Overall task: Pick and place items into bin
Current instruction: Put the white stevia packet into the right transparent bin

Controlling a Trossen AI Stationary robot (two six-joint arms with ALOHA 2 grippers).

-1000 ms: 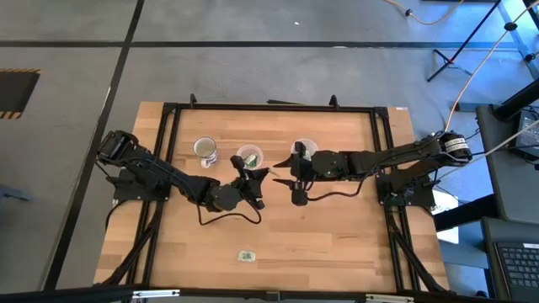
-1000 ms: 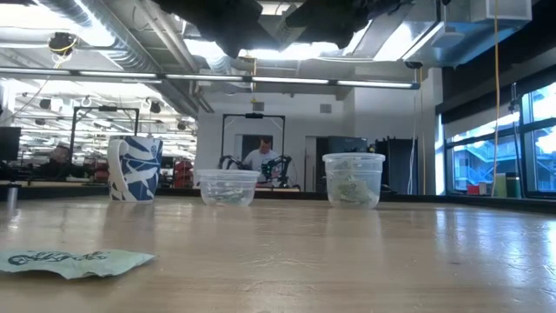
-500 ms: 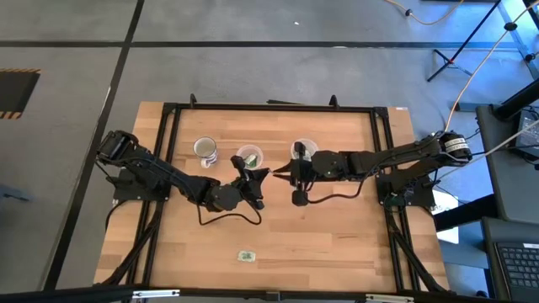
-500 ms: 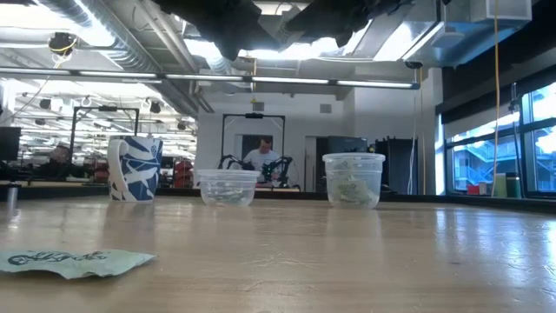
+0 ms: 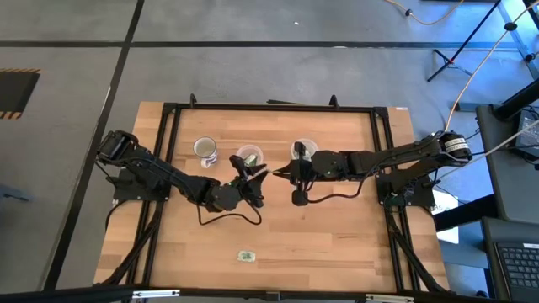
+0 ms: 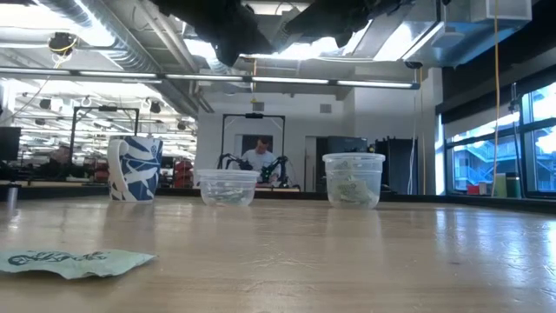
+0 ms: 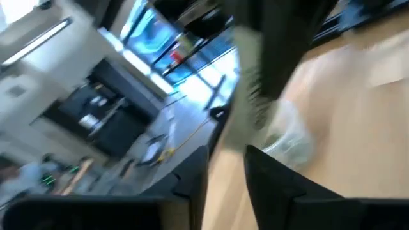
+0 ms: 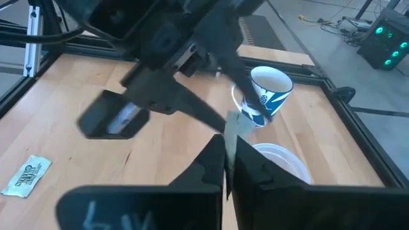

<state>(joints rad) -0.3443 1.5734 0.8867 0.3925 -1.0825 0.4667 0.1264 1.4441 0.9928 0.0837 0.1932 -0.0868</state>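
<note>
Mid-air handover. Right gripper is clamped edge-on on a packet. Left gripper meets it tip to tip; its jaws look parted, but I can't tell whether they have let go of the packet. Two clear tubs and a mug sit just beyond the tips. Spare packet lies well behind, near the table edge. Next, probably: left backs off, right carries to a tub and drops.

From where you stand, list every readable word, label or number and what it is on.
None can be read.
Packet on the table: dark print, too blurred.
Same packet: lettering too small.
Blue-patterned cup: pattern only, no words.
</note>
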